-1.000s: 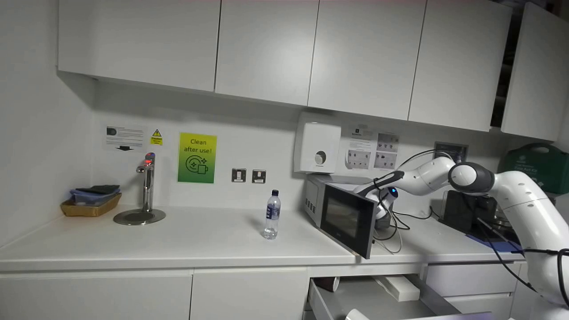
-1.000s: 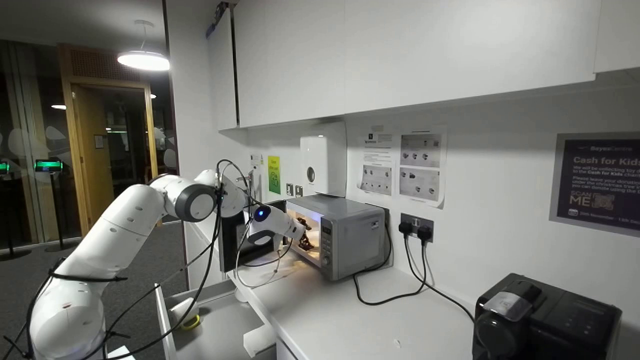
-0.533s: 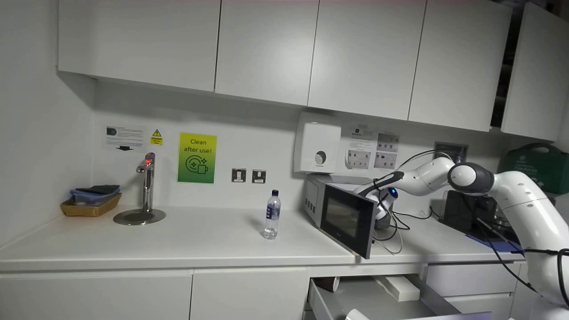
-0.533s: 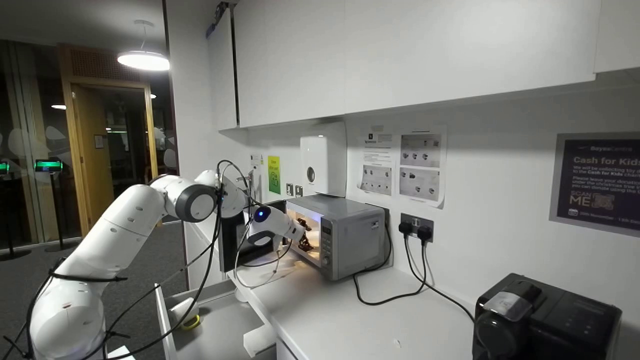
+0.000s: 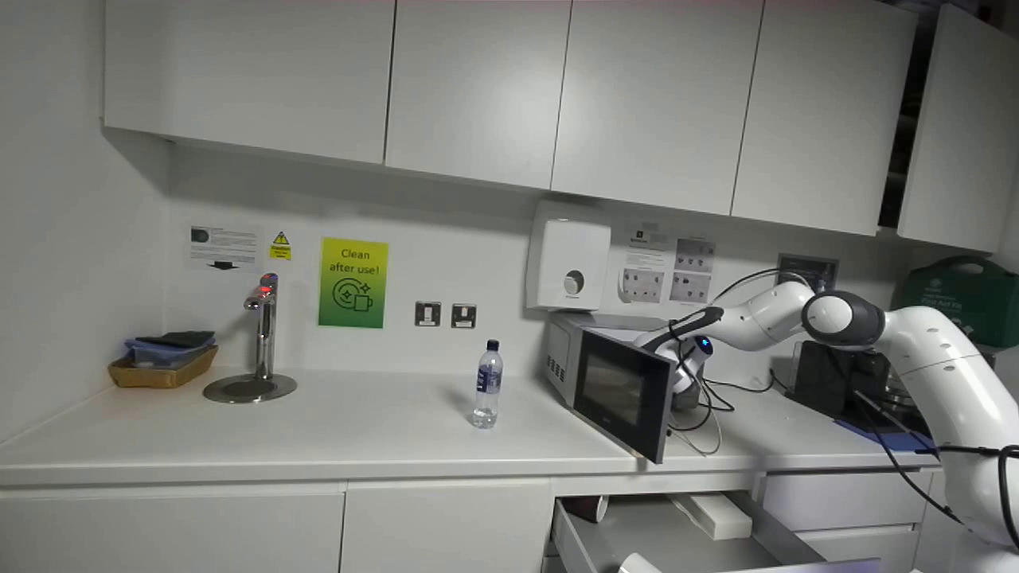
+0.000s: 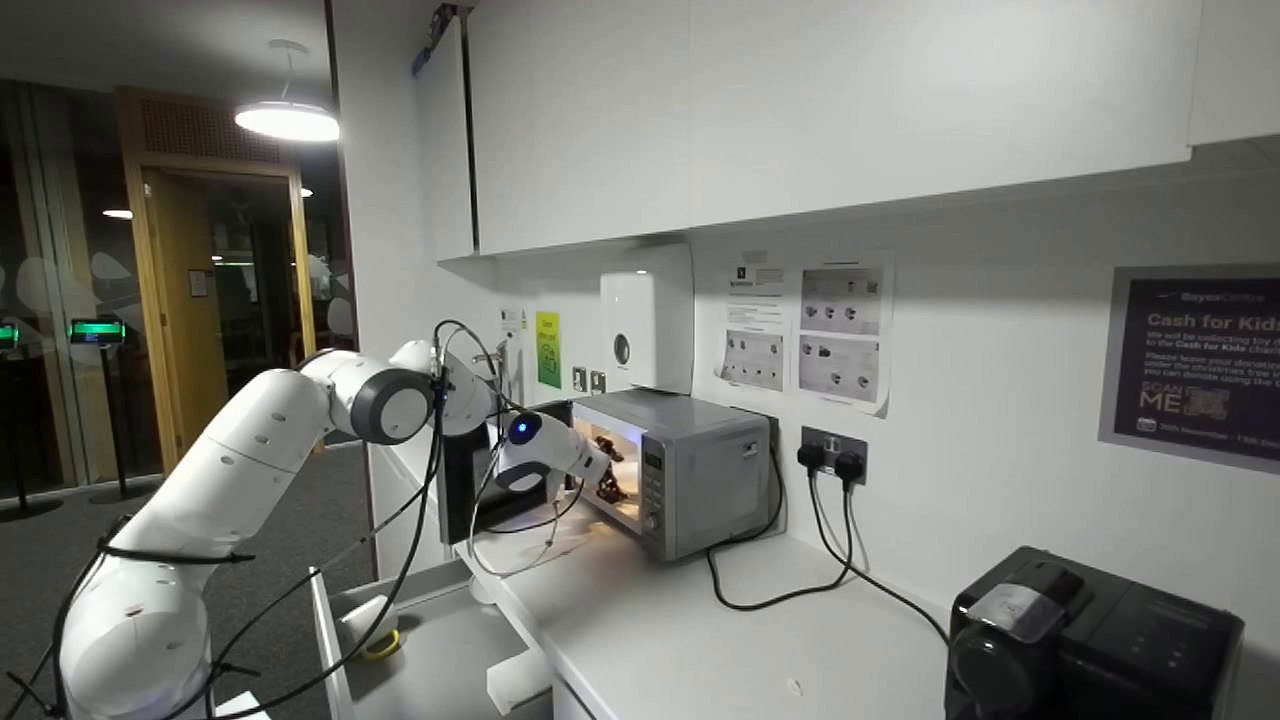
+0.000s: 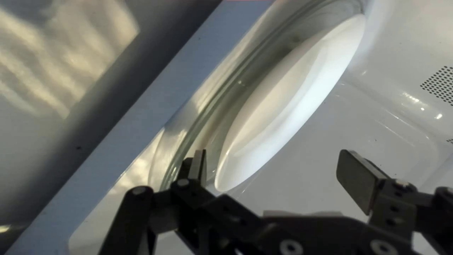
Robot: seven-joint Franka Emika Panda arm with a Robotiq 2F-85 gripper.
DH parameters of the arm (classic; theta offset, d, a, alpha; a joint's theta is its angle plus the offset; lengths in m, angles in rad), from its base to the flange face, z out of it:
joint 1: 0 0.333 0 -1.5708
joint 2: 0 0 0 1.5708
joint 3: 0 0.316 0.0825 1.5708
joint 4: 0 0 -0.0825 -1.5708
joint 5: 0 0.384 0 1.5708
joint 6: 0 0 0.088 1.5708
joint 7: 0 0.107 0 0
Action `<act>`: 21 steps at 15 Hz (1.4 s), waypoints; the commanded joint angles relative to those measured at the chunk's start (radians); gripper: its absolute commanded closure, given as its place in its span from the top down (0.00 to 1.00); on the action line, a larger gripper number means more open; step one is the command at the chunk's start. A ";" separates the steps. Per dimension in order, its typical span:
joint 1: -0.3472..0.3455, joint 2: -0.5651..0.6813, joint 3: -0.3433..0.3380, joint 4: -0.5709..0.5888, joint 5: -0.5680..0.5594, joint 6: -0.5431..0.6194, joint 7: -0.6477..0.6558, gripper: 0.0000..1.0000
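Inside lit microwave [image 6: 710,470], gripper [image 7: 276,166] jaws spread wide w/ nothing held; white dish [image 7: 290,102] ahead, near end v. close to one finger, so off-ctr closing might tip it

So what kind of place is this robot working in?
Most likely a shared kitchenette, perhaps in an office: there's a microwave, a chrome tap, and a green and yellow poster on the wall reading "Clean after use!"

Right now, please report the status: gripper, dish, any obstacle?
Gripper open, inside microwave. White dish ahead, not gripped; contact unclear. Possible obstacle: open door, beside arm.
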 commanded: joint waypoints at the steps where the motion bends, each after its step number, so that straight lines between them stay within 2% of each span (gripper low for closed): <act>1: 0.052 -0.016 -0.075 -0.012 0.007 -0.008 0.109 1.00; 6: 0.090 -0.023 -0.124 -0.016 0.028 -0.006 0.218 1.00; 8: 0.064 -0.022 -0.087 -0.016 0.029 0.000 0.227 1.00; 21: -0.015 -0.046 0.022 -0.022 0.016 -0.012 0.369 1.00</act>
